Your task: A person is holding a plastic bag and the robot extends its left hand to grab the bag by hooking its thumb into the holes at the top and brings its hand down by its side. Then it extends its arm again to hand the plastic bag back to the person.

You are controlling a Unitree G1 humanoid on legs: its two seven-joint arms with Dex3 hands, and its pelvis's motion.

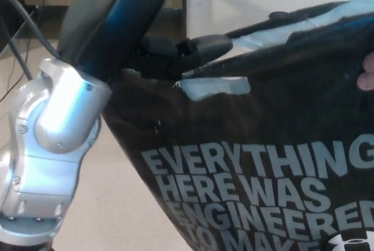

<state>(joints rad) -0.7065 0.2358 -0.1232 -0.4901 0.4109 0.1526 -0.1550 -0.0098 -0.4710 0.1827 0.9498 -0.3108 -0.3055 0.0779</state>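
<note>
- Black plastic bag (pixel 263 145) fills the right and near part of the head view; pale lettering reads "EVERYTHING HERE WAS ENGINEERED TO MAKE".
- Left hand (pixel 181 52) is at the bag's top edge, just above the cut-out handle hole (pixel 213 86); dark fingers lie along the rim, but whether they are clamped on it cannot be told.
- Silver left forearm (pixel 55 122) occupies the left side.
- Person's fingers (pixel 367 72) touch the bag at the right edge.
- Tan floor (pixel 111 204) lies below.
</note>
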